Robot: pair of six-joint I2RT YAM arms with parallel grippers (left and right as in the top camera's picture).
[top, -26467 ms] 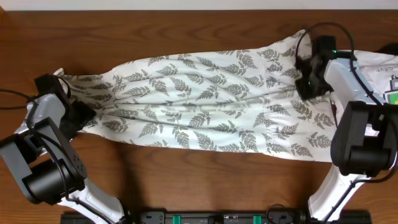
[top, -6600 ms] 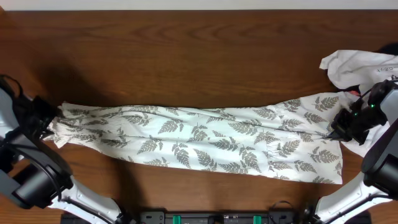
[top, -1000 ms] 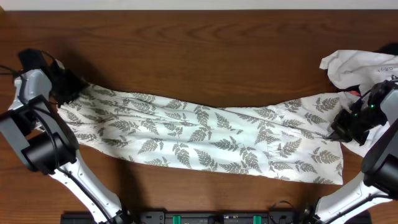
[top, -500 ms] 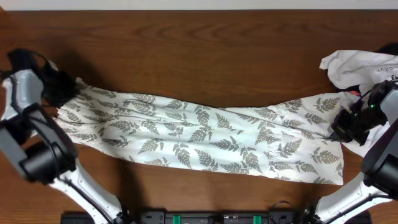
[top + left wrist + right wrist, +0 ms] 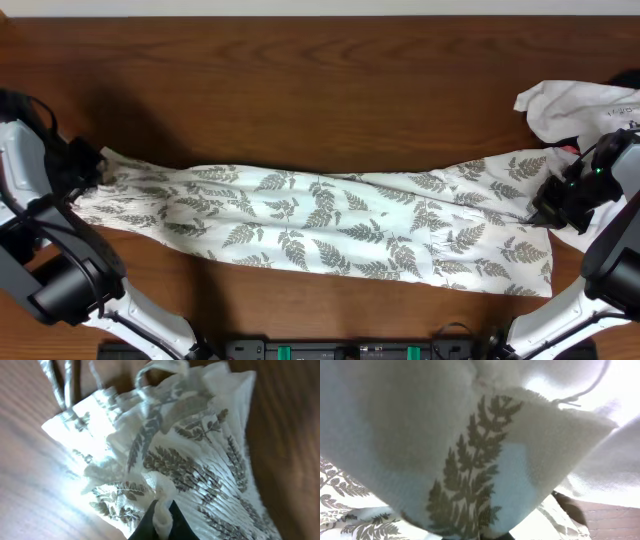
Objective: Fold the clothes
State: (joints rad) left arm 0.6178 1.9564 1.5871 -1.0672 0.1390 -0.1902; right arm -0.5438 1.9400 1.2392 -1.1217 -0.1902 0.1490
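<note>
The clothes (image 5: 320,225), a long white garment printed with grey-green fern leaves, lie stretched in a band across the wooden table (image 5: 320,90). My left gripper (image 5: 88,168) is shut on the gathered left end. In the left wrist view a pinch of white fabric (image 5: 200,460) sits between the dark jaws of that gripper (image 5: 161,519), with drawstrings trailing above. My right gripper (image 5: 545,212) is shut on the right end. The right wrist view is filled by draped fern fabric (image 5: 470,460), which hides the fingers.
A plain white garment (image 5: 575,105) lies crumpled at the far right, just behind the right gripper. The arm bases stand at the front left (image 5: 70,290) and front right (image 5: 600,270) corners. Bare wood lies behind the fern garment.
The left gripper has closed on the garment's left end and drawn it up and to the left. The right gripper has moved toward the right edge.
</note>
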